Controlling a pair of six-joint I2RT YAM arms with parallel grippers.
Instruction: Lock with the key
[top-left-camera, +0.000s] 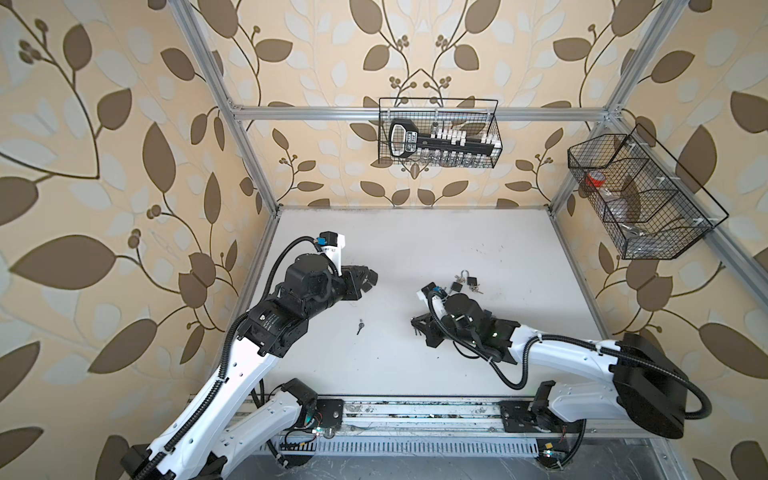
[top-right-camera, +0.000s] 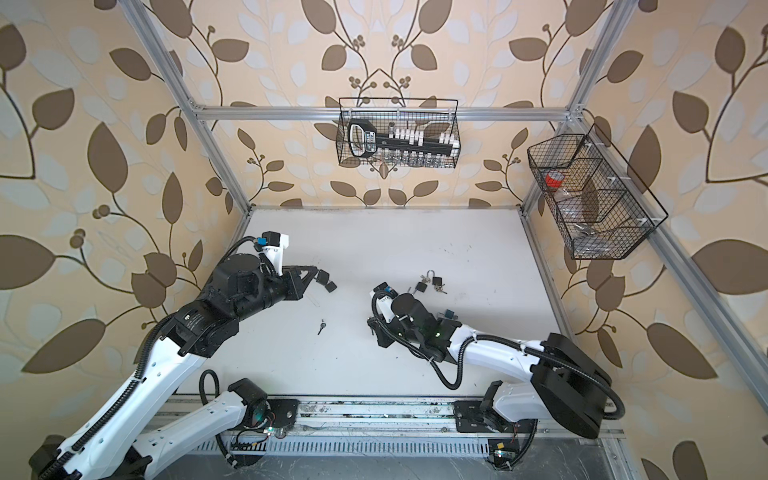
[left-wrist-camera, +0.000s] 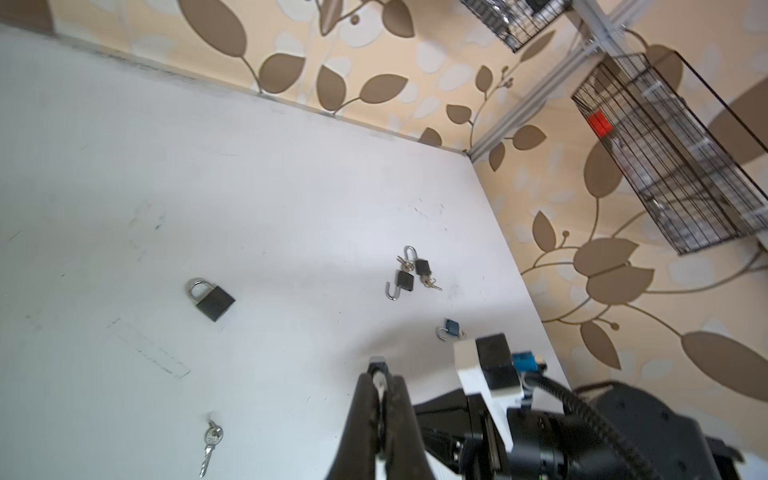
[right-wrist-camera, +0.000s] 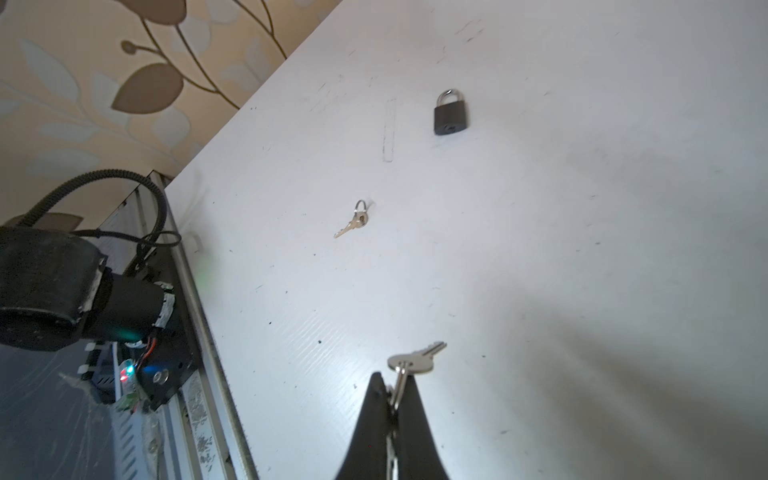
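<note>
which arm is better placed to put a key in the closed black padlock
Right, probably: the right gripper is shut on a key and faces the padlock; the left gripper is shut, no key visible.

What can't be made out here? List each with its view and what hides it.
Right wrist view: the held key has its ring buried between the fingers of the right gripper.
In a top view the blue padlock is mostly behind the right arm.
In both top views the loose key is too small to read its teeth.
In both top views mesh blurs what the side basket holds.
</note>
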